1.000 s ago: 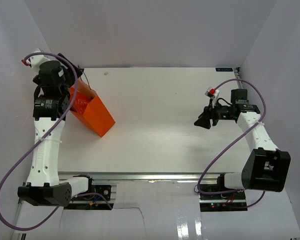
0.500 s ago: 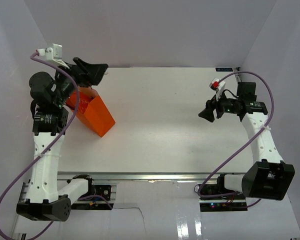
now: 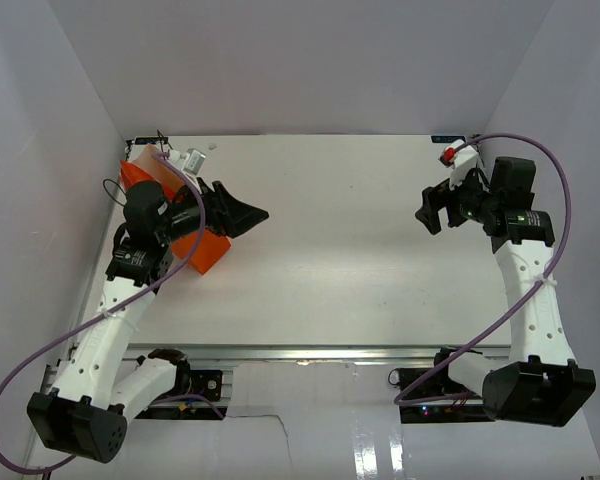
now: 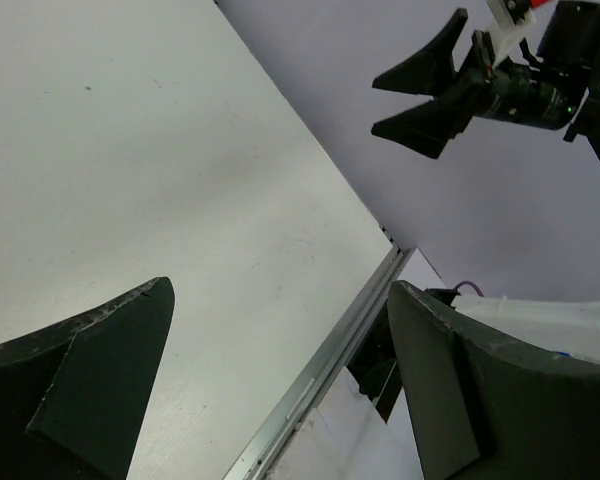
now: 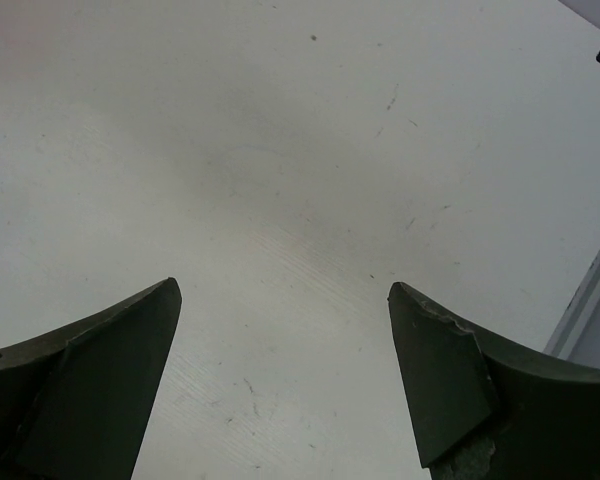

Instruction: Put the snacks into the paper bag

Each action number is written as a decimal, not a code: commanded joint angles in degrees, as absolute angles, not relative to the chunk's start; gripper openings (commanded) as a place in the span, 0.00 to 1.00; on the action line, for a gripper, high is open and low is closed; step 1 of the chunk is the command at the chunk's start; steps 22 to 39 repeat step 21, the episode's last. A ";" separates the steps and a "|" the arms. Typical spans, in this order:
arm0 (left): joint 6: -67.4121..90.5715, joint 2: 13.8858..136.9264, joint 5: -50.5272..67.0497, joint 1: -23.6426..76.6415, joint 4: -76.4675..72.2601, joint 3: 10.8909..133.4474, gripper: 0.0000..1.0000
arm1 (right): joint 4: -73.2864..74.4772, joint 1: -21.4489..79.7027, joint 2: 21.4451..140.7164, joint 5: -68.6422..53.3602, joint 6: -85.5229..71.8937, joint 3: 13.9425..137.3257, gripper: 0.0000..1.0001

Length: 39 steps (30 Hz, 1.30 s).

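The orange paper bag [image 3: 208, 250] stands at the table's left side, mostly covered by my left arm. A red snack packet shows in the bag's opening; the bag's inside is partly hidden. My left gripper [image 3: 246, 213] is open and empty, just right of the bag, pointing across the table. In the left wrist view its fingers [image 4: 90, 380] frame bare table, and the left gripper [image 4: 280, 380] holds nothing. My right gripper [image 3: 432, 208] is open and empty above the far right of the table; it also shows in the left wrist view [image 4: 430, 95]. In the right wrist view the right gripper [image 5: 280, 380] spans bare tabletop.
The white table [image 3: 330, 250] is walled by pale panels at the back and both sides. A metal rail [image 4: 320, 370] runs along its near edge, with the arm bases below. The table's right edge [image 5: 590, 290] shows in the right wrist view.
My left arm swung down from above the bag and now points right over the table. My right arm drew back toward the far right corner. Both grippers stayed open.
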<state>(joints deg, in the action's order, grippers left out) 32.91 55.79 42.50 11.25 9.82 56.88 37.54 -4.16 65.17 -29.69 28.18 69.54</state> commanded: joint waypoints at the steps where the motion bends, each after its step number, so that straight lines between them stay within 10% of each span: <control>1: 31.46 53.26 41.66 14.41 7.82 55.12 0.98 | 37.09 -4.48 62.32 -23.21 22.33 71.46 0.90; 39: 30.32 49.13 38.41 15.64 11.95 53.35 0.98 | 31.03 -4.48 52.56 -12.39 10.72 62.40 0.90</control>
